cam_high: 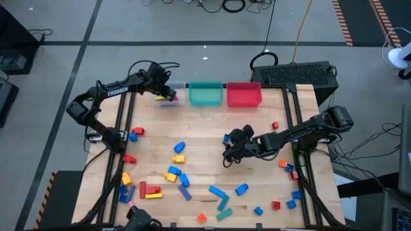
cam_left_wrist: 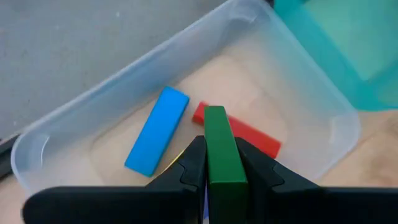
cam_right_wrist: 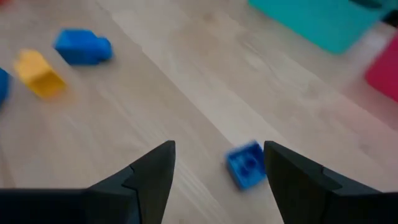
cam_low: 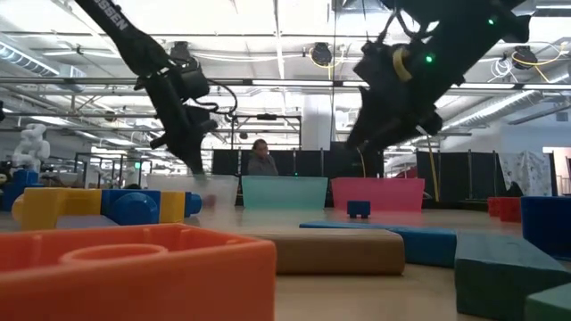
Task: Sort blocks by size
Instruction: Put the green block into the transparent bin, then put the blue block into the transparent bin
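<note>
My left gripper (cam_high: 165,94) hovers over the clear bin (cam_high: 172,97) at the far left, shut on a green bar (cam_left_wrist: 217,130). A blue bar (cam_left_wrist: 157,129) and a red bar (cam_left_wrist: 252,135) lie flat on the floor of that clear bin (cam_left_wrist: 292,68). My right gripper (cam_right_wrist: 217,165) stands open above the table's middle (cam_high: 228,149), slanting down. A small blue brick (cam_right_wrist: 247,165) lies on the wood below, showing between the fingers without touching them. The teal bin (cam_high: 205,94) and the red bin (cam_high: 244,94) stand to the right of the clear one. My left gripper pinches the green bar by its two long sides (cam_left_wrist: 216,165) between the two fingers. The bar lies along the fingers, and its free end (cam_left_wrist: 215,113) sticks out past their tips. The fingers slant down toward the bin. The bar hangs clear above the bin's floor.
Loose blocks lie scattered over the table's near half (cam_high: 180,173) and near the right edge (cam_high: 289,168); a blue brick (cam_right_wrist: 83,46) and a yellow one (cam_right_wrist: 38,73) lie left of my right gripper. A person (cam_low: 260,159) sits beyond the table's far edge.
</note>
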Robot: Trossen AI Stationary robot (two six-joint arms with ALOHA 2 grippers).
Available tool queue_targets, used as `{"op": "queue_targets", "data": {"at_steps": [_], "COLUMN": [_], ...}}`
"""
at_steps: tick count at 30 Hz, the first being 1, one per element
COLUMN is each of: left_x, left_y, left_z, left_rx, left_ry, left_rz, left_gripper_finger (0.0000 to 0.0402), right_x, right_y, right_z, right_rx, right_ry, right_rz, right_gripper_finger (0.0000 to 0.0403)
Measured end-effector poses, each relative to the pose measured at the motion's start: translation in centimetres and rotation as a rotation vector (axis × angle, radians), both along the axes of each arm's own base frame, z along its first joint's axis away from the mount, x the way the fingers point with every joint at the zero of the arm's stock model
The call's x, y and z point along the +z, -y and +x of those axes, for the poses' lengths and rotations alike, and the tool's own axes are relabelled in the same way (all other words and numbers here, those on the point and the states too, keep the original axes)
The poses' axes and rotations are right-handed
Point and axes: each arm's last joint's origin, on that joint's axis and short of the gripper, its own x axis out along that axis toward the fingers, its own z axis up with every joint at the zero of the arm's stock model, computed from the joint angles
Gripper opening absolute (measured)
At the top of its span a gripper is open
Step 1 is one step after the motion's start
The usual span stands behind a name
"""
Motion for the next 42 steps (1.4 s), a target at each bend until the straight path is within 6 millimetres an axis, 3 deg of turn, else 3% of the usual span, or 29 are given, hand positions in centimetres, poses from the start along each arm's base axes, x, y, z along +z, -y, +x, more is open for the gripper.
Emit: {"op": "queue_targets", "data": {"at_steps": [4,9,14,18,23,30,34,42], "left_x": [-0.3,-0.3,-0.3,0.5,3.7,7.5,7.6,4.7], "left_y": [-0.1,0.0,0.3,1.8,5.2,11.6,15.2,20.9], "left_z": [-0.3,-0.3,-0.3,-0.2,0.1,-0.1,-0.5,0.0], "left_rx": [0.013,0.010,-0.019,-0.102,-0.205,-0.365,-0.462,-0.721], "left_ry": [-0.008,-0.009,-0.034,-0.073,-0.046,0.096,0.201,0.361], "left_rz": [-0.005,-0.004,-0.013,-0.018,0.040,0.140,0.166,0.196], "left_gripper_finger": [0.0097,0.0133,0.0147,0.0149,0.0150,0.0150,0.0150,0.0150], "right_x": [0.9,1.3,1.0,0.9,1.1,-0.4,-1.1,-1.2], "right_y": [-0.1,-0.2,-0.3,-0.6,-1.0,-2.1,-3.9,-8.3], "right_z": [0.9,1.3,1.1,1.1,1.4,2.1,2.3,2.8], "right_rx": [0.051,0.122,0.197,0.254,0.358,0.462,0.493,0.530], "right_ry": [0.099,0.097,0.033,0.040,0.063,0.070,0.037,-0.107], "right_rz": [-0.034,-0.110,-0.110,-0.040,0.029,0.165,0.230,0.260], "right_gripper_finger": [0.0231,0.0231,0.0231,0.0231,0.0231,0.0231,0.0231,0.0231]}}
